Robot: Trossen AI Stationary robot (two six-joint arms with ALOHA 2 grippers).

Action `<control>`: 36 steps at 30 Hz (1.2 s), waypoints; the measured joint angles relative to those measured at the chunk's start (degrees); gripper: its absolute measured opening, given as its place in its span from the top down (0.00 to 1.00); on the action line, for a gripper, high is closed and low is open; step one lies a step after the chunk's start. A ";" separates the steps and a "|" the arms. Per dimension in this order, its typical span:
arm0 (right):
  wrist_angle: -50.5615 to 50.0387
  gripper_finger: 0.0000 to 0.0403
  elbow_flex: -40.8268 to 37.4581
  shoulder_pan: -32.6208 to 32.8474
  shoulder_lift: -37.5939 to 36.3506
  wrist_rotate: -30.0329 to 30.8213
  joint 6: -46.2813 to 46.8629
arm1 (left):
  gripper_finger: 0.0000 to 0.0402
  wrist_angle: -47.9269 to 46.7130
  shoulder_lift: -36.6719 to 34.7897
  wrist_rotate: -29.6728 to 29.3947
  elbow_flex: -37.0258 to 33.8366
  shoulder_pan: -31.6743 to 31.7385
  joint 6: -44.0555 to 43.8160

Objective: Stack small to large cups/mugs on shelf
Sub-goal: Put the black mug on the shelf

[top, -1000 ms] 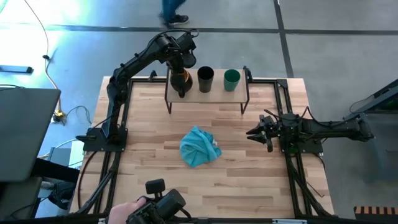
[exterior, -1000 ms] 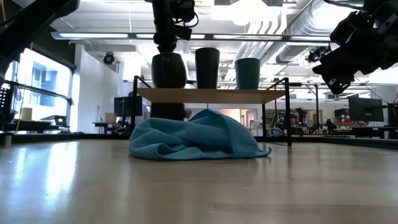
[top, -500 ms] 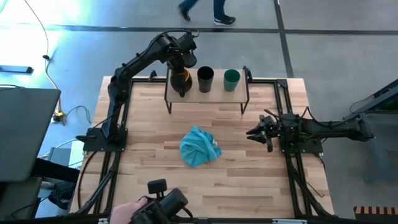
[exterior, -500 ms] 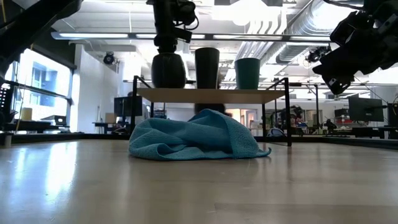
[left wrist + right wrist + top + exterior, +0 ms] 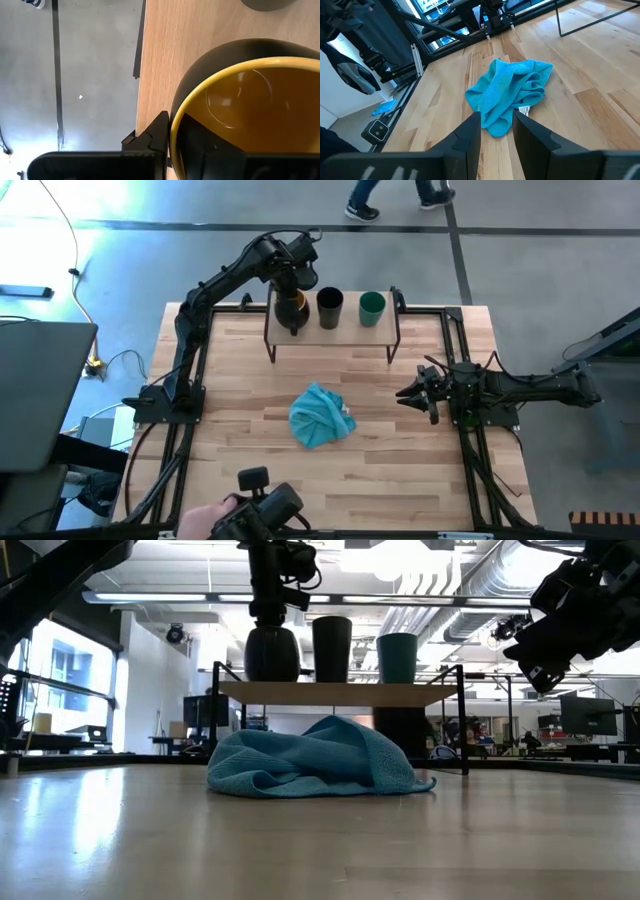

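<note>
A low shelf (image 5: pixel 340 693) on thin black legs stands at the back of the wooden table (image 5: pixel 300 840). Three cups stand in a row on top of it: a round dark mug (image 5: pixel 271 653), then a tall black cup (image 5: pixel 332 648), then a green cup (image 5: pixel 397 657). A robot arm comes down from above right over the dark mug. A crumpled teal cloth (image 5: pixel 315 757) lies on the table in front of the shelf. Another dark arm (image 5: pixel 570 610) hangs up high at the side.

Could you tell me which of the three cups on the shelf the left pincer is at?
The dark mug, yellow inside, at the shelf's left end; the left pincer is closed on its rim.
</note>
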 joint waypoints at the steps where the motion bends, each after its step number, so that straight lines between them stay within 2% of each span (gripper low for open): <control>1: 0.00 0.74 0.00 0.00 0.00 0.00 -0.06 | 0.94 -0.01 0.01 -0.08 -0.01 -0.11 -0.01; 5: 0.01 0.74 0.00 0.00 0.00 0.00 -0.11 | 0.89 -0.13 0.32 -0.15 -0.24 -0.48 0.08; 12: 0.15 0.74 0.00 -0.02 -0.02 -0.02 0.14 | 0.68 0.17 0.44 -0.77 -0.27 -0.58 -0.02; 16: 0.17 0.74 0.00 -0.01 -0.01 -0.04 0.32 | 0.60 0.35 0.42 -1.75 -0.27 -0.60 -0.10; 36: -0.26 0.74 0.00 -0.02 0.00 -0.16 0.46 | 0.58 0.83 -0.45 -2.62 -0.04 -1.34 -0.09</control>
